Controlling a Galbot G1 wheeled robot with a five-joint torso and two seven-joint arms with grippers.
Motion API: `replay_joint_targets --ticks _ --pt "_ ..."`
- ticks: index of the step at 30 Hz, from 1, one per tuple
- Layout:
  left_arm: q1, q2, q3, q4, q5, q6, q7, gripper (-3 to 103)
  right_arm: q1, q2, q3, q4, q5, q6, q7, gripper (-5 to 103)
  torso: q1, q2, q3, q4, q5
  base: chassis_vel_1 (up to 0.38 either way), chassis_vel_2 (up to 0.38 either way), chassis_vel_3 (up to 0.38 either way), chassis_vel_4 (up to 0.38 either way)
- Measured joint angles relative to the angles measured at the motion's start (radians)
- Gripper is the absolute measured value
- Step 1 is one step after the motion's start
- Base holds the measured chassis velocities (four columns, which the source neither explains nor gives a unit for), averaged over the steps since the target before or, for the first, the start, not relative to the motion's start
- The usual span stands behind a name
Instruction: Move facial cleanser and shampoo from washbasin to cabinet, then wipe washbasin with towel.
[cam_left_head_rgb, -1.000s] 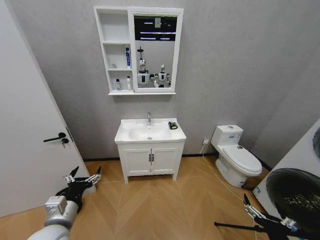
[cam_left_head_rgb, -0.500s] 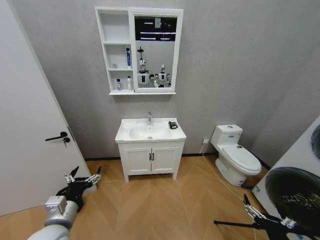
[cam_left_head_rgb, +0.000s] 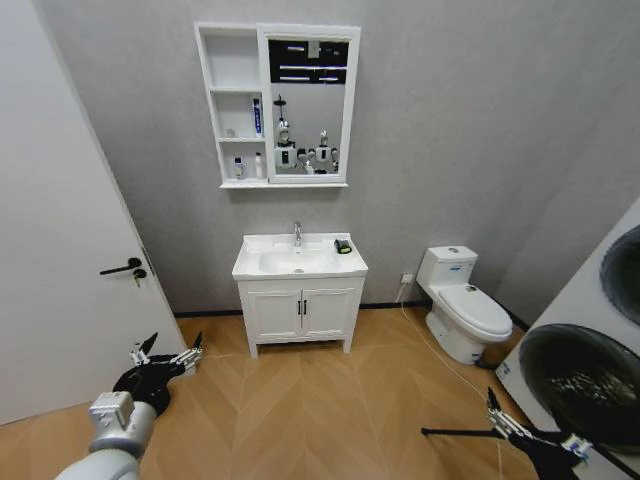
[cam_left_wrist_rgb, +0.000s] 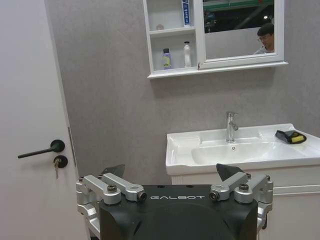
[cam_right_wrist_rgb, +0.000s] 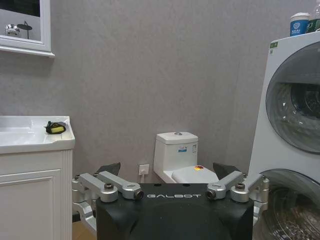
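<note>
Two bottles already stand in the cabinet as the robot waits well back from the washbasin, left gripper and right gripper both spread open and empty, the towel unused on the rim, wiping seemingly left.

Grey textured wall; herringbone wood floor; white door at nine o'clock; white ceramic toilet, white front-loading washing machine at three o'clock.
</note>
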Motion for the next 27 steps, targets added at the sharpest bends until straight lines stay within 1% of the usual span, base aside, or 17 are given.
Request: replay_joint_targets --ticks 8,12,13,18,24,27 --pt "0.000 0.000 0.000 0.000 0.000 0.000 0.000 100 0.000 0.000 0.000 0.000 0.000 0.000 0.000 100 -0.001 0.000 0.000 0.0000 -0.0001 -0.017 -0.040 0.022 0.040" --pt "0.000 0.000 0.000 0.000 0.000 0.000 0.000 100 0.000 0.000 0.000 0.000 0.000 0.000 0.000 100 -0.001 0.000 0.000 0.0000 -0.0003 -0.114 -0.133 0.137 0.137" --pt "0.000 0.000 0.000 0.000 0.000 0.000 0.000 100 0.000 0.000 0.000 0.000 0.000 0.000 0.000 100 -0.001 0.000 0.000 -0.0001 0.0003 -0.158 -0.138 0.160 0.140" --pt "0.000 0.000 0.000 0.000 0.000 0.000 0.002 100 0.000 0.000 0.000 0.000 0.000 0.000 0.000 100 -0.001 0.000 0.000 -0.0001 0.0004 -0.127 -0.124 0.131 0.098" --pt "0.000 0.000 0.000 0.000 0.000 0.000 0.002 100 0.000 0.000 0.000 0.000 0.000 0.000 0.000 100 -0.001 0.000 0.000 0.0000 -0.0006 0.012 0.009 -0.009 -0.008" --pt "0.000 0.000 0.000 0.000 0.000 0.000 0.002 100 0.000 0.000 0.000 0.000 0.000 0.000 0.000 100 -0.001 0.000 0.000 0.0000 -0.0004 0.018 0.017 -0.018 -0.009"
